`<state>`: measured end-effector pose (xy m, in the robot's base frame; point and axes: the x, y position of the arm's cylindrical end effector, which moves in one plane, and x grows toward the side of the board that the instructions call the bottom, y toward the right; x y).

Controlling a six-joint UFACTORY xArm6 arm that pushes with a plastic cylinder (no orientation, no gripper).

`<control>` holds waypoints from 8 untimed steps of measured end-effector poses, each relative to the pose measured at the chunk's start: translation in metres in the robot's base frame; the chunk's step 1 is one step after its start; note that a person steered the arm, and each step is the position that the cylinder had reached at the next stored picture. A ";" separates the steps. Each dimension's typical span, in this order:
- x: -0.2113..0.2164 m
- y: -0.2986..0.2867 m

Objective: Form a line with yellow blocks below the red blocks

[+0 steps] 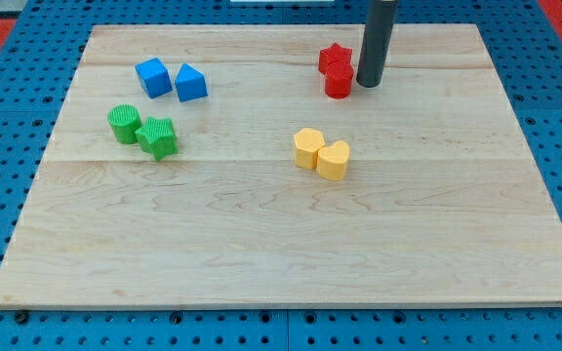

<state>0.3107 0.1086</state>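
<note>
Two red blocks touch at the view's upper right: a red star (334,58) and a red cylinder (338,82) just below it. Two yellow blocks touch near the board's middle, below the red ones: a yellow hexagon (308,148) and a yellow heart-like block (334,159) to its right. My tip (369,84) rests on the board just right of the red cylinder, close to it; whether it touches I cannot tell. The dark rod rises from it out of the view's top.
A blue cube (152,77) and a blue wedge-like block (190,83) sit at the upper left. A green cylinder (124,124) and a green star (157,136) sit below them. The wooden board (281,253) lies on a blue perforated base.
</note>
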 end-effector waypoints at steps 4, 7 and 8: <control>0.176 0.067; 0.119 -0.061; 0.140 -0.063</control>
<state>0.4510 0.0454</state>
